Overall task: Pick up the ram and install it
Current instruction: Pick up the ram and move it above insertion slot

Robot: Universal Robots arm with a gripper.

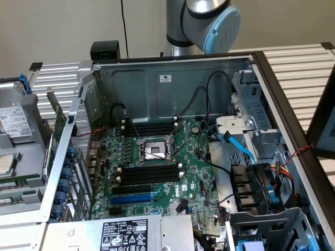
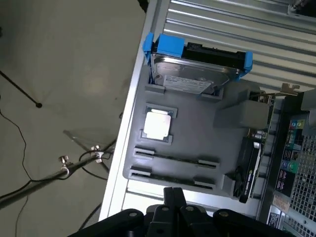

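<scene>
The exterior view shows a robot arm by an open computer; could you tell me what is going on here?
A robot arm is at work on an open computer case. The memory slots on its board are empty. The gripper hangs over a gray tray beside the case, nearest what looks like the ram, a thin stick seated edge-on in the tray.

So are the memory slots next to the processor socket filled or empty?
Empty: the memory slots show as bare black channels in the exterior view, with nothing seated in them.

The case [image 1: 141,89] is matt grey metal; the parts tray [image 2: 197,133] is smooth grey plastic.
</scene>
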